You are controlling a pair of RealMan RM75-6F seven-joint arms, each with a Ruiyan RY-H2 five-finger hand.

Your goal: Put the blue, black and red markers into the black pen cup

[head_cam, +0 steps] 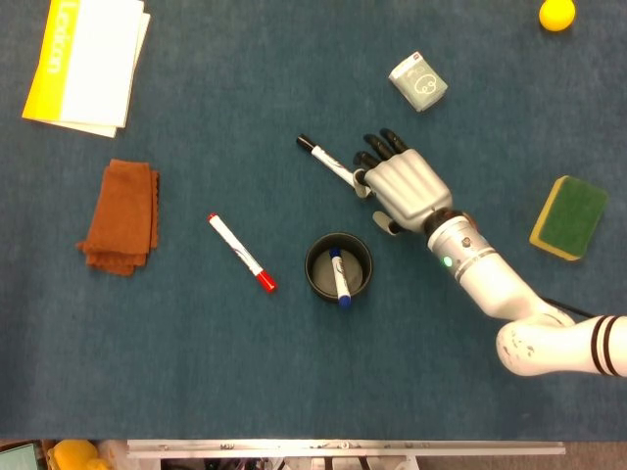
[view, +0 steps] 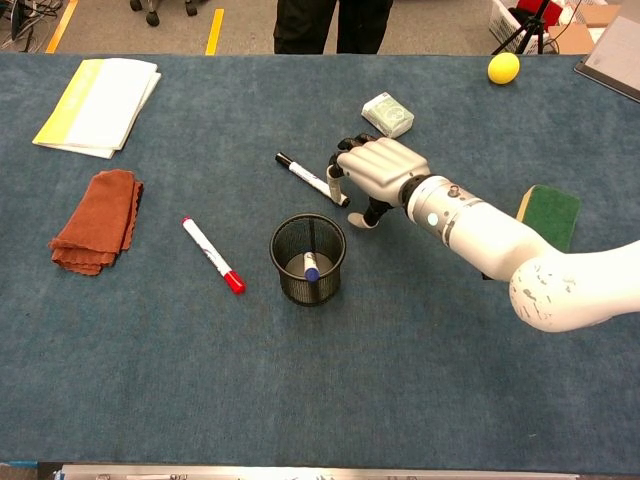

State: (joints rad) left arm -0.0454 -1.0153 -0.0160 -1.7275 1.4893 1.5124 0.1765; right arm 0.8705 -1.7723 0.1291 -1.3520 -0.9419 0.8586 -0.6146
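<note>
**A:** Blue marker (head_cam: 339, 277) is in the black pen cup (head_cam: 338, 265) already, leaning on the wall at abt 6 o'clock, cap end up. So one of three done, I'd say.

**B:** And the right hand (head_cam: 402, 183)?

**A:** Palm down over the rt end of the black marker (head_cam: 333, 166), at abt 1 o'clock from the cup. Fingers curled down twd the barrel, thumb low on the near side. Looks set up for a pinch, but I can't tell if it's touching or gripping yet; the pen lies flat on the table (head_cam: 196, 372) in both views.

**B:** Why come in at that end?

**A:** Prob. because that end is nearest the arm's reach and nearest the cup, so short carry after the lift. Just my read.

**B:** Describe the pen.

**A:** White barrel w/ print, black cap at the far-left tip, lying diagonal from 10 to 4 o'clock. Slim, round, likely to roll if nudged.

**B:** Red marker (head_cam: 241, 253)?

**A:** At 9 o'clock from the cup, apart from it, same diagonal, red cap at the near end. Untouched.

**B:** Left hand?

**A:** No sign of it in either view.

**B:** Other stuff?

**A:** Brown cloth (head_cam: 121, 216) and yellow booklet (head_cam: 86, 61) off at 9–10 o'clock, small box (head_cam: 418, 81) at 1, green sponge (head_cam: 568, 216) at 3, yellow ball (head_cam: 556, 14) far corner. All well apart from the pens.
</note>
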